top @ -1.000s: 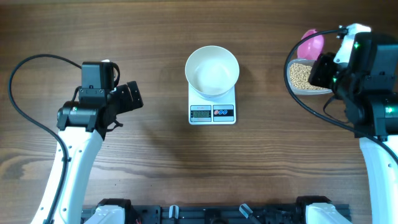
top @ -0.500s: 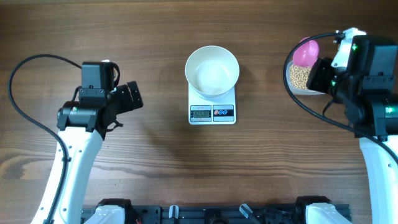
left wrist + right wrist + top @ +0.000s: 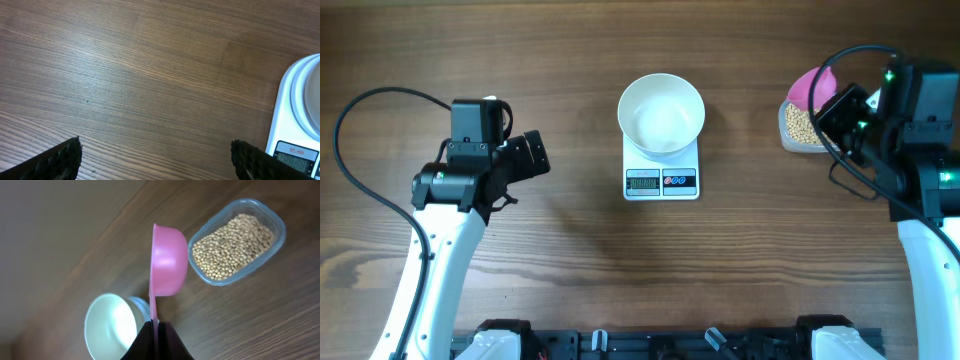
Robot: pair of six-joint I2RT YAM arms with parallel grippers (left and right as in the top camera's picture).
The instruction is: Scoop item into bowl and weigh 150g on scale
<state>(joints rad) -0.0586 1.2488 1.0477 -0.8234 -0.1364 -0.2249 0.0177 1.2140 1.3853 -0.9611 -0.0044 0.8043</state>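
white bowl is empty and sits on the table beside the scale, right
No: the white bowl is empty, but it sits on the scale, not beside it on the table; the overhead view shows this.

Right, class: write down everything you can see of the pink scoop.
The pink scoop looks like smooth, glossy plastic: a round cup on a thin, flat handle. The right gripper is shut on the handle's end, and nothing else touches it. It is held in the air, turned on edge, with the cup's open side facing sideways, so its inside is hidden. From overhead it lies over the edge of the clear tub of beans.
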